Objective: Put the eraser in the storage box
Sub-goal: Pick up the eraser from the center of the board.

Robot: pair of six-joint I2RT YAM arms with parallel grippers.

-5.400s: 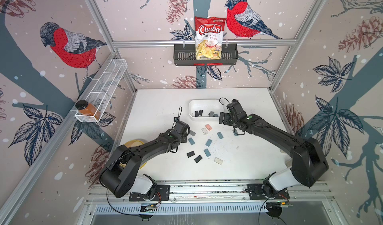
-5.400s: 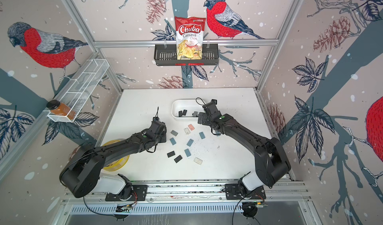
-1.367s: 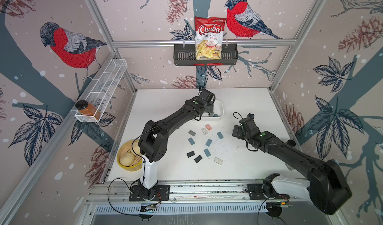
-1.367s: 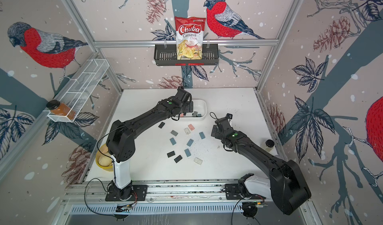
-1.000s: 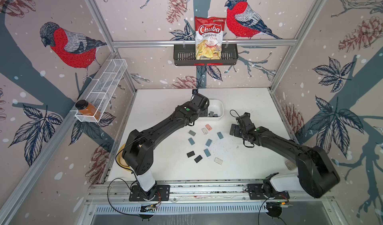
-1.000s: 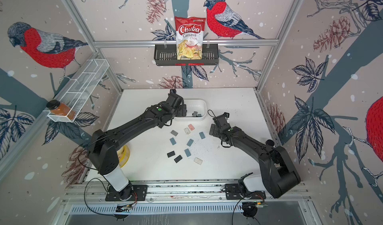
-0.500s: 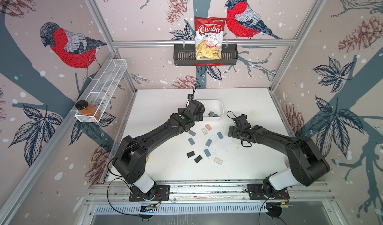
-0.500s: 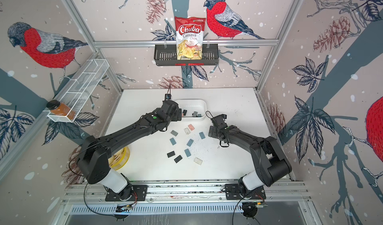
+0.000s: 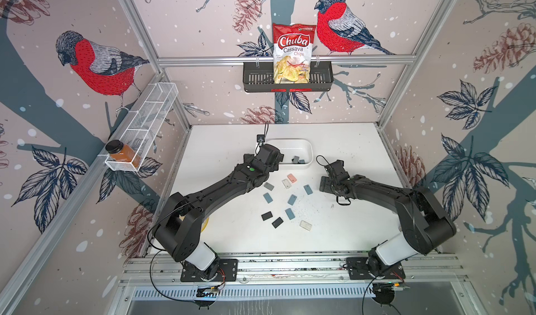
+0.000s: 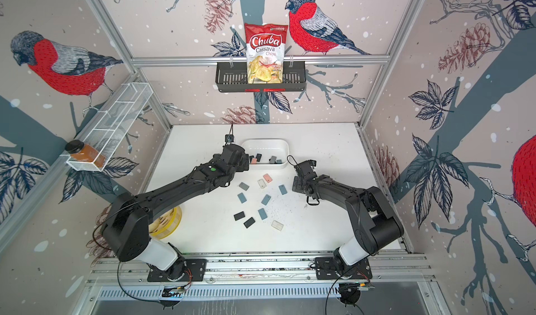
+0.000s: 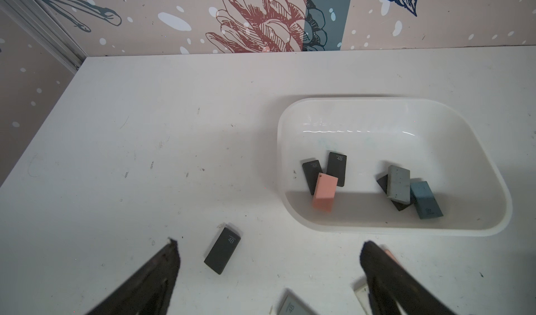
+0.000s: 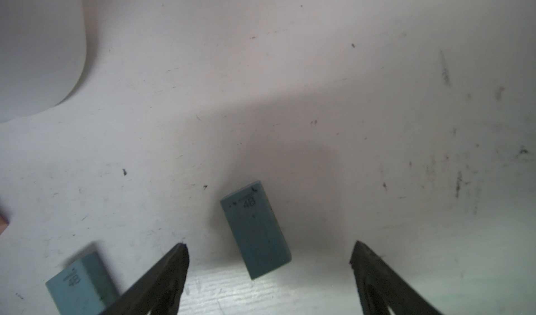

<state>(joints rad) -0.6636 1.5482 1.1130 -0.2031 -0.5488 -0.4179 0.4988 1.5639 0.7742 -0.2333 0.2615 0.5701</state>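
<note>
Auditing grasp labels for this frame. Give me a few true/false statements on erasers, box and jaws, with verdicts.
1. A pink eraser lies in the box. True.
2. The right gripper has its jaws shut on a blue eraser. False: the jaws stand open, and the blue eraser lies on the table between them, untouched.
3. The left gripper has open, empty jaws. True.
4. The chip bag lies on the table. False: it stands in the black basket.

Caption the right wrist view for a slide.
Open right hand straddles a blue-grey rectangular rubber eraser flat on the white tabletop, near the white plastic storage box.
</note>
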